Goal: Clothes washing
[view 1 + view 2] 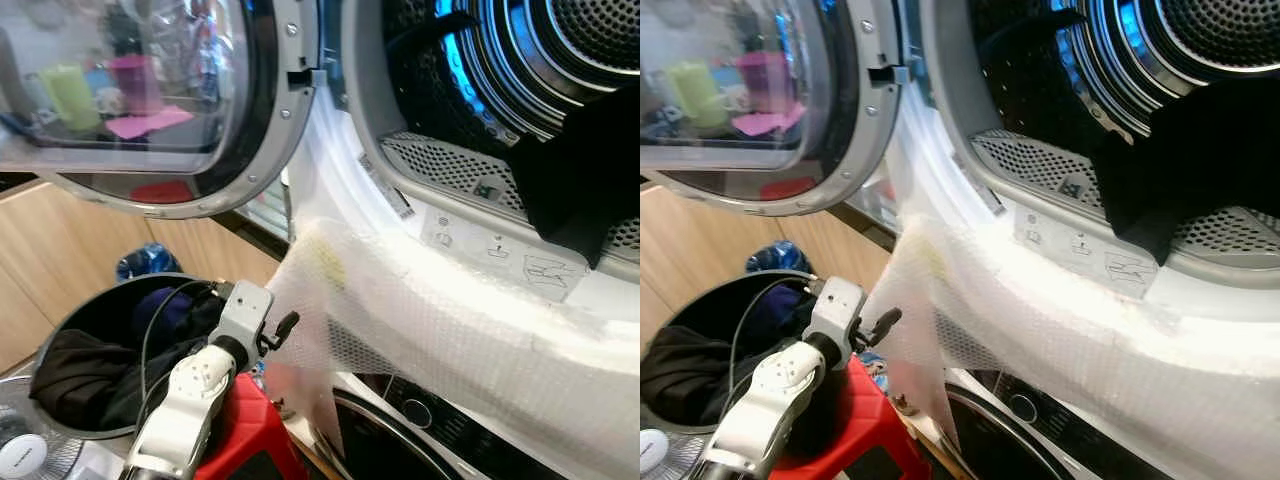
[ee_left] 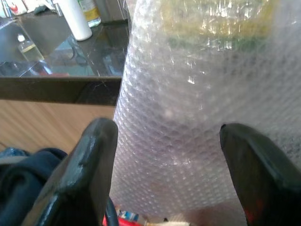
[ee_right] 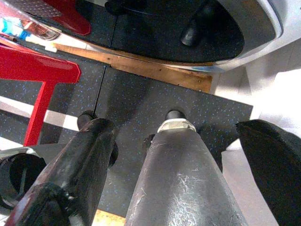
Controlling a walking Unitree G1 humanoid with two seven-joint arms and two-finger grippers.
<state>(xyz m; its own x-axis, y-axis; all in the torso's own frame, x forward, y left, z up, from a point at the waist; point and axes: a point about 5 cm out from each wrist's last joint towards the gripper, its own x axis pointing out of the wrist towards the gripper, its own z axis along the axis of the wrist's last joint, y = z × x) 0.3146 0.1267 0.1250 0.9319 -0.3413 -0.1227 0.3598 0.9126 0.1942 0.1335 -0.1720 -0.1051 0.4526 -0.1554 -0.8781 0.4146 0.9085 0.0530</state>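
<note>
Laundry corner: open dryer drum (image 1: 560,60) waiting, dark garment (image 1: 585,170) lying at its mouth. Left gripper (image 2: 164,155), fingers spread, is facing bubble wrap (image 1: 420,320); it should be reaching the basket (image 1: 60,330) clothes instead.

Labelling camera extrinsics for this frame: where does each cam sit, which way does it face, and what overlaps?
Left eye: head, looking forward and down at the open drum, bubble wrap, laundry basket; left arm, left tool.
Right eye: same head, same scene.
Left wrist: along the open left tool's fingers, facing the bubble wrap.
Right wrist: along the open right tool, down at the floor, red stool.
Shared: bubble wrap, eyes and left wrist.
</note>
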